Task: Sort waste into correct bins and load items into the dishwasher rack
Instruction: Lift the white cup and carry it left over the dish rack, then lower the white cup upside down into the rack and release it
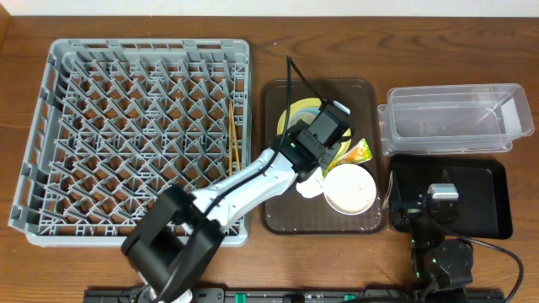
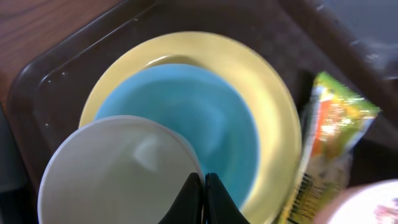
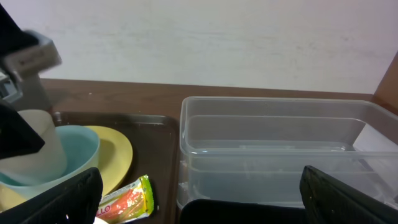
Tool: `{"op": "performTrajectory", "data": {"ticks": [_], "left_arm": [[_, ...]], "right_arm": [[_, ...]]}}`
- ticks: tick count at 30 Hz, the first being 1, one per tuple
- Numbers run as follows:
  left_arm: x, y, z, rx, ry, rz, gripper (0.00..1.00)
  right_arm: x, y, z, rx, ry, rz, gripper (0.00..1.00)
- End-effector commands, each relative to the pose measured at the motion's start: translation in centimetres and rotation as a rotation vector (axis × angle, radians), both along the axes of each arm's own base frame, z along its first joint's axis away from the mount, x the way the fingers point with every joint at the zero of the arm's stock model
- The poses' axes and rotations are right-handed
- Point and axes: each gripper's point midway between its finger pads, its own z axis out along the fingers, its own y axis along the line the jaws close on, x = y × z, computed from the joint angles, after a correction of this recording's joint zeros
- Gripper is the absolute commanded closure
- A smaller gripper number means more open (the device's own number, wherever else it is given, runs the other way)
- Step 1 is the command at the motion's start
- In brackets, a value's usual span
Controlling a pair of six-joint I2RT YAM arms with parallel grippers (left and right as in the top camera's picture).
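White against the light blue bowl (image 2: pixel 211 118) it sits in on the yellow plate (image 2: pixel 273 99), the small white cup (image 2: pixel 118 168) has the left fingers (image 2: pixel 191 202) clenched on its rim, so loading seems begun: next, a straight lift toward the dishwasher rack (image 1: pixel 135 126); right fingers (image 3: pixel 68 202) hang spread, empty.

Overhead: the left arm (image 1: pixel 253 181) covers most of the yellow plate (image 1: pixel 303 108); we see only parts of its rim. The snack wrapper (image 1: pixel 360 151) shows along most of its length. The inside of the white bowl (image 1: pixel 349 188) is pale with small brown specks; we see nothing else there.

Left wrist: the small white cup (image 2: pixel 118 168) is cut off at the lower edge. Its rim vanishes between the fingertips of the left gripper (image 2: pixel 204 177). The wrapper print is blurred and we cannot read it.

Right wrist: the clear tub (image 3: pixel 280 143) runs off the right edge, where we note a whitish patch (image 3: pixel 380 140) we cannot identify. The fingers of the right gripper (image 3: pixel 200 180) are cut off at the bottom.
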Motion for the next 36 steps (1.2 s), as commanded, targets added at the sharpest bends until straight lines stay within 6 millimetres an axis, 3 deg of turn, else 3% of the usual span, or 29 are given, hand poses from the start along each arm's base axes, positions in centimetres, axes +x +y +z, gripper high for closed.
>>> {"op": "performTrajectory", "data": {"ticks": [1,4,9,16,20,23,26,36], "left_arm": [[-0.5,-1.6,7.9,-0.202,-0.053,-0.071,0.94],[-1.2,-1.4,11.4,-0.32,-0.047,-0.086,0.94],[-1.6,1.0,17.1,-0.562,0.018,-0.1,0.94],[1.6,8.0,22.4,-0.988,0.23,-0.095,0.94],[4.1,12.6,24.1,-1.174,0.322,-0.111,0.93],[6.4,15.6,23.9,-1.269,0.388,-0.094,0.94],[8.4,17.2,22.3,-1.325,0.447,-0.06,0.94],[14.0,19.9,12.7,-1.402,0.576,0.146,0.94]], "right_arm": [[0.0,-0.2,-0.2,-0.005,0.005,-0.007,0.01],[0.0,-0.2,-0.2,-0.005,0.005,-0.007,0.01],[0.0,-0.2,-0.2,-0.005,0.005,-0.007,0.01],[0.0,-0.2,-0.2,-0.005,0.005,-0.007,0.01],[0.0,-0.2,-0.2,-0.005,0.005,-0.007,0.01],[0.0,-0.2,-0.2,-0.005,0.005,-0.007,0.01],[0.0,-0.2,-0.2,-0.005,0.005,-0.007,0.01],[0.0,-0.2,-0.2,-0.005,0.005,-0.007,0.01]]}}
